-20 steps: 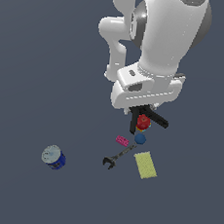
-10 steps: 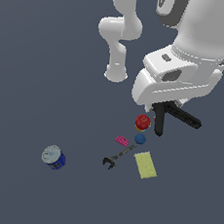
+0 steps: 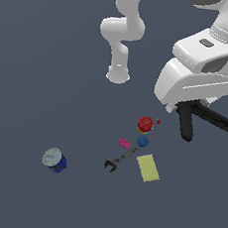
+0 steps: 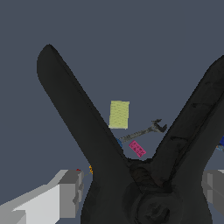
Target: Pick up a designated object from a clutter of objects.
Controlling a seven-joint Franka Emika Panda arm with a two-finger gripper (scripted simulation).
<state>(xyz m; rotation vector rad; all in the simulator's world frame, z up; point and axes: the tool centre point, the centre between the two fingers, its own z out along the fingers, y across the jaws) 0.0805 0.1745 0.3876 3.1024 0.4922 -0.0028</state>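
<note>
The designated object, a black spring clamp [image 3: 201,118] with two splayed handles, hangs in the air above the floor at the exterior view's right. My gripper [image 3: 184,107] is shut on it, mostly hidden under the white hand. In the wrist view the clamp [image 4: 131,175] fills the picture, pinched between my grey fingers [image 4: 66,192] at its pivot, with the gripper [image 4: 141,194] closed around it. Below lies the clutter of objects: red apple [image 3: 145,124], blue ball [image 3: 142,141], pink brick [image 3: 124,143], dark wrench [image 3: 118,161] and yellow flat block [image 3: 147,168].
A blue can with a silver top [image 3: 55,160] stands apart at the exterior view's left. The arm's white base [image 3: 118,75] rises at the back. A tiny red speck [image 3: 158,121] shows beside the red apple. Between the handles the wrist view shows the yellow block [image 4: 119,114], wrench [image 4: 144,130] and pink brick [image 4: 137,148].
The hand has risen and swung toward the exterior view's right, carrying the black clamp up and away from the red apple. The other objects have stayed put.
</note>
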